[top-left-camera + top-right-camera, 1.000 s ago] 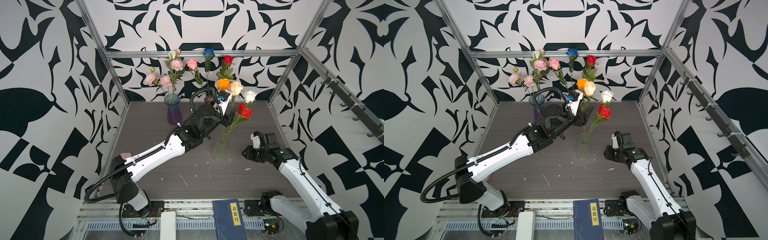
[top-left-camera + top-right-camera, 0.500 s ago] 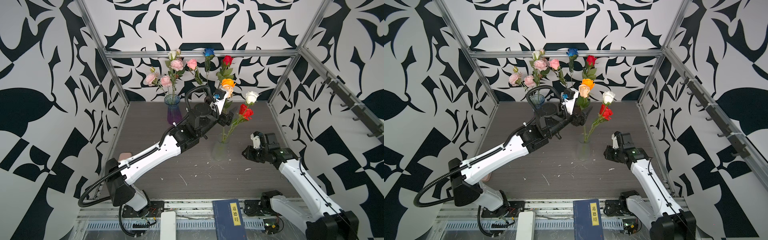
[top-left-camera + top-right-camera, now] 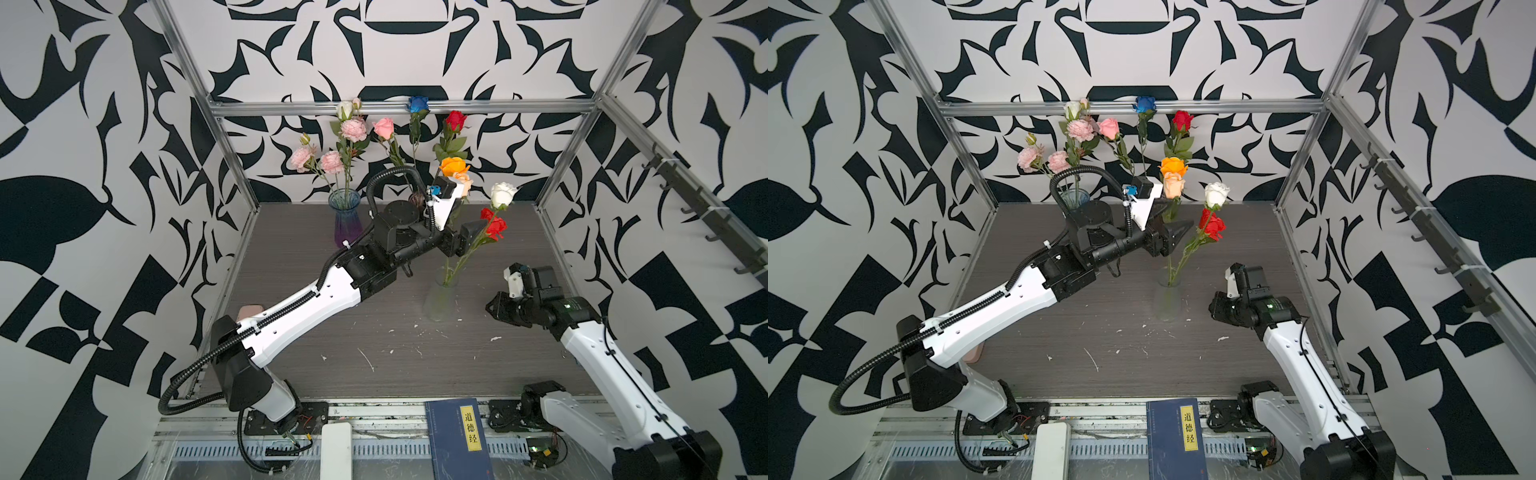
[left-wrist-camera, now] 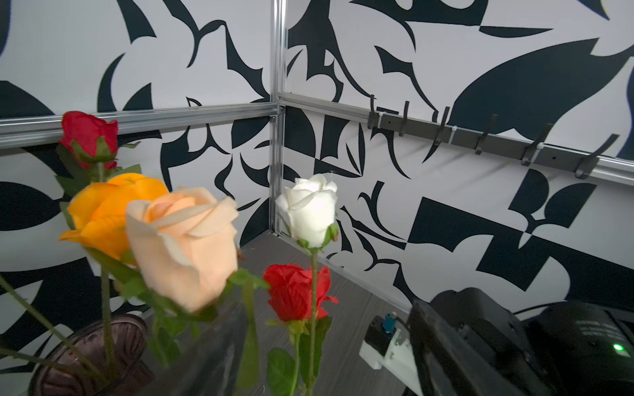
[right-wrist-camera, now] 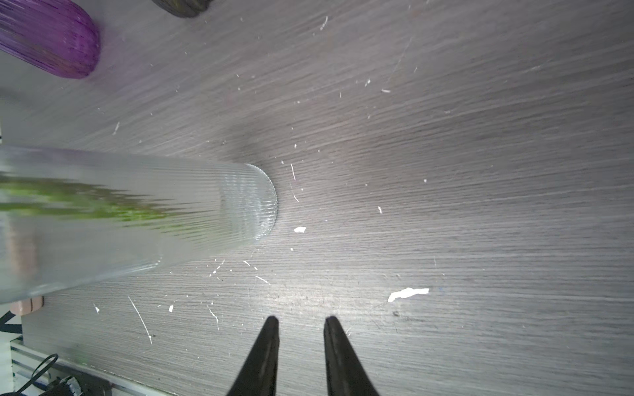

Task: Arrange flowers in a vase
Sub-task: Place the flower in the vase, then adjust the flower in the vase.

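Top views and wrist views. Grey wood-grain table enclosed by black-and-white patterned walls. Left arm reaches from 7 o'clock across the table toward 12 o'clock. Right arm rises from 5 o'clock, with its wrist low at 3 o'clock. Blue book lies at 6 o'clock on the front rail.

Three vases stand upright: purple vase at 11 o'clock, dark vase at 12 o'clock, and clear vase just off centre toward 1 o'clock.

The flowers are arranged as follows:
- Ruffled pink blooms stand in the purple vase.
- Orange rose has its stem in the dark vase. Pink rose, blue rose and tall red rose stand above it.
- White rose and low red rose stand in the clear vase, leaning toward 1 o'clock.
- Peach rose stands just beside the orange rose. Its stem passes behind the left gripper toward the clear vase.

The left gripper's jaws are spread wide. The peach rose's stem runs close to one of its fingers; whether they touch cannot be told.

Right gripper hangs over the table at 3 o'clock of the clear vase, apart from it. Its fingers stand slightly apart with nothing between them. White chips are scattered on the table beneath it.
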Controlling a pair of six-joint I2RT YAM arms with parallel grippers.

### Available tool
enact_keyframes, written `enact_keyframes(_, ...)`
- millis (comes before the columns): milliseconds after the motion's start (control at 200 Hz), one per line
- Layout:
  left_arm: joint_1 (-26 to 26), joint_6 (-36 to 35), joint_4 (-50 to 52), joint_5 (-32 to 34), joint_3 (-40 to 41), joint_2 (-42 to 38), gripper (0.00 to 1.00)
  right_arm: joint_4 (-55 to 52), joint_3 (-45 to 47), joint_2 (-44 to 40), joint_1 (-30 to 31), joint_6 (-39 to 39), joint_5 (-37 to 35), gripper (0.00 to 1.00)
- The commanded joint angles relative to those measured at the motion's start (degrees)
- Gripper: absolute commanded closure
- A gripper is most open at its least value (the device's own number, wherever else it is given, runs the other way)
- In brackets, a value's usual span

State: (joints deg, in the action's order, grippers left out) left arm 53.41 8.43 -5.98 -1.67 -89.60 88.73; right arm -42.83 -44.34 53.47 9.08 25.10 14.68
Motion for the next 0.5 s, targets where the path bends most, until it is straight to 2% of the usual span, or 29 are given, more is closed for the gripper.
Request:
enact_keyframes(0, -6.3, 8.0, -0.5, -4.1, 2.8, -4.9, 0.26, -1.1, -2.8, -1.1, 0.0, -0.2, -0.7, 0.73)
enact_keyframes(85, -14.7, 19.6, -5.8, -15.7, 6.7, -6.4, 0.38, -1.1, -2.6, -1.0, 0.0, -0.3, -0.7, 0.73)
enact_keyframes(125, -18.0, 25.4, -9.7, -22.0, 8.3, -6.6, 0.40, -1.0, -2.5, -1.0, 0.0, -0.3, -0.7, 0.73)
enact_keyframes(185, -21.0, 29.3, -14.9, -27.9, 9.3, -6.1, 0.41, -0.7, -2.1, -0.9, 0.0, -0.3, -0.6, 0.73)
enact_keyframes(340, -22.0, 28.9, -11.5, -33.3, 4.8, -3.4, 0.35, -0.6, -1.7, -1.1, 0.0, -0.2, -0.5, 0.73)
enact_keyframes(495, -21.1, 31.2, -11.5, -34.8, 1.6, 0.6, 0.37, -0.7, -1.5, -1.5, 0.0, -0.1, -0.7, 0.73)
